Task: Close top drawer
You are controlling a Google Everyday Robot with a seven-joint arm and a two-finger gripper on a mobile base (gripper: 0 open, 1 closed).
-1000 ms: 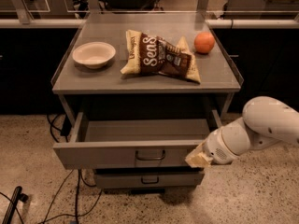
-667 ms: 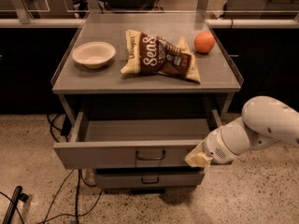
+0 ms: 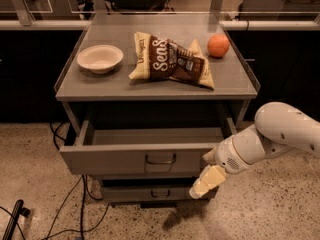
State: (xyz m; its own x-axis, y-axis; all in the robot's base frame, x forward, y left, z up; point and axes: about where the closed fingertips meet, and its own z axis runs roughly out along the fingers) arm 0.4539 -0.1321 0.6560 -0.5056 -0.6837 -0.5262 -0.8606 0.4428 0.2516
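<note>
The top drawer (image 3: 115, 159) is a wide shallow grey metal drawer, pulled far out of the cabinet, with nothing showing inside. Its small dark bar handle (image 3: 160, 160) sits mid-front. My gripper (image 3: 205, 182) is at the end of the white arm (image 3: 280, 134) that reaches in from the right. It hangs just in front of the drawer's right front corner, below the handle's level, pointing down and left. A lower grey drawer (image 3: 155, 193) shows beneath, shut.
On the cabinet top (image 3: 100, 84) lie a white bowl (image 3: 100, 58), a brown chip bag (image 3: 172, 60) and an orange (image 3: 218, 45). Black cables (image 3: 75, 204) trail over the speckled floor at left. A dark counter runs behind.
</note>
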